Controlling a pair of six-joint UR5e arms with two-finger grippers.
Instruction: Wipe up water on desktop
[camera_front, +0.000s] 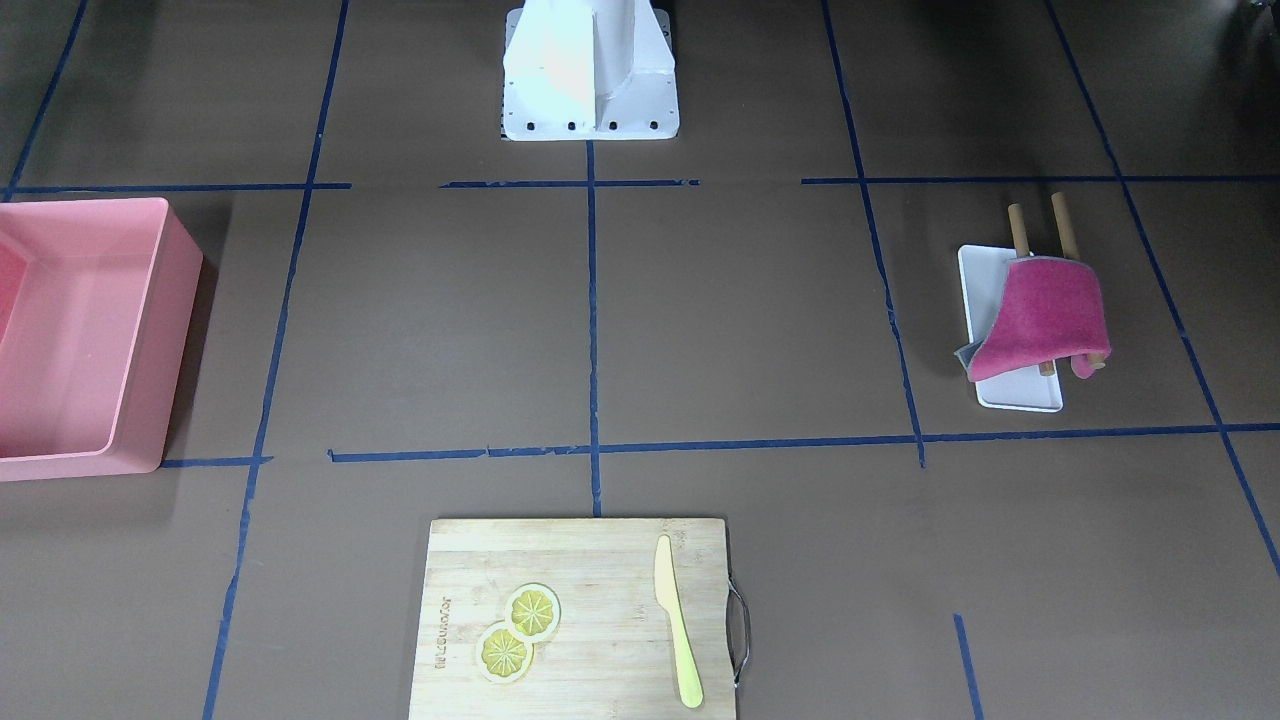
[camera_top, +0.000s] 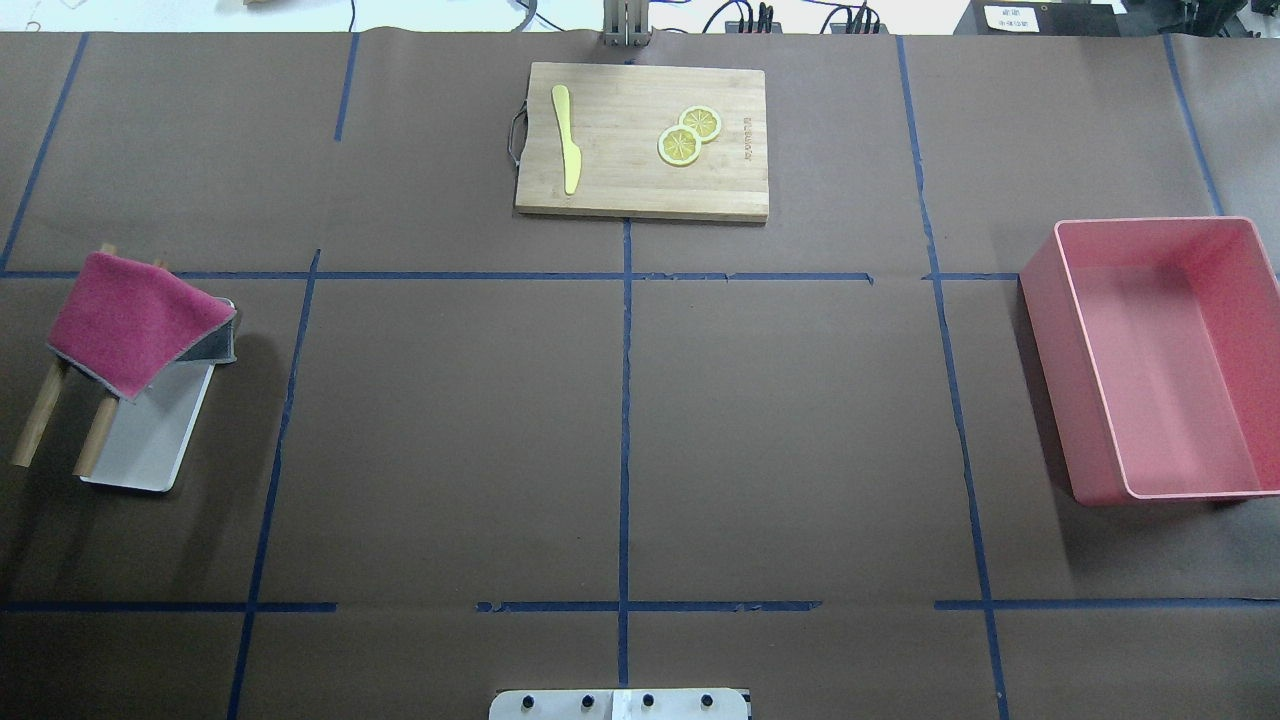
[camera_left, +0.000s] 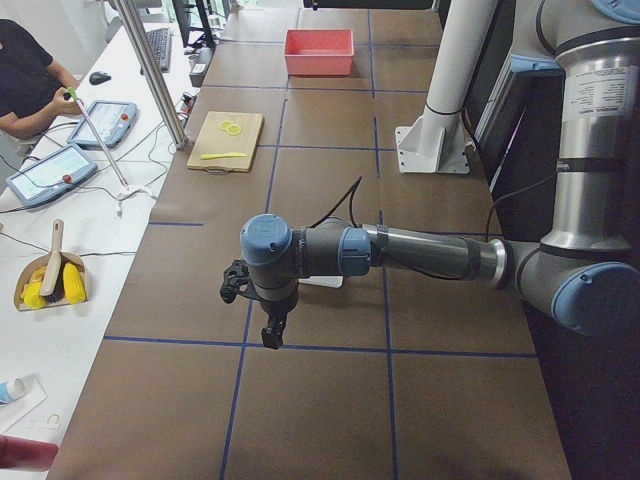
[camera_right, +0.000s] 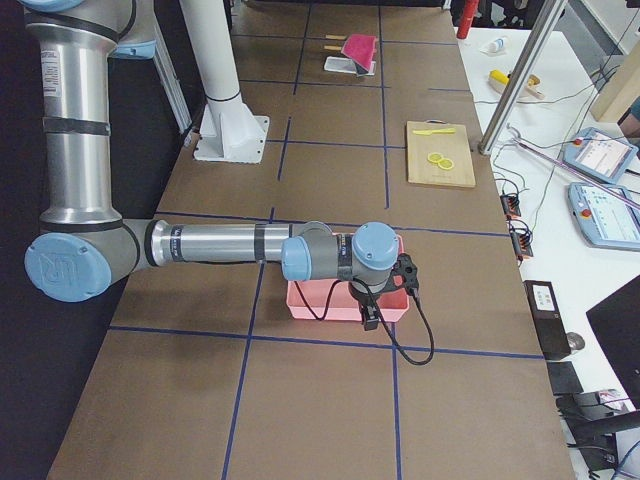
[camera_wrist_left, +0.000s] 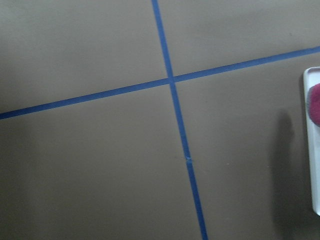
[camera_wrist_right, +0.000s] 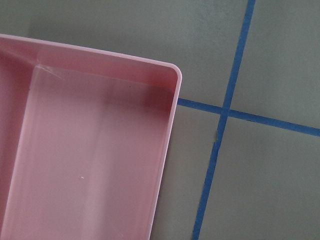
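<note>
Matte brown desktop (camera_top: 450, 430) spans bare between pink bin (camera_top: 1045, 380) and tray (camera_top: 150, 440) draped with fuzzy magenta cloth (camera_top: 125, 320). Spread of left gripper (camera_left: 272, 338), right gripper (camera_right: 369, 321): cannot tell.

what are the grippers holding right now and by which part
Nothing, as far as the views show: the left gripper and right gripper hang with nothing in them, and the cloth lies draped on its wooden rack, touched by neither.
</note>
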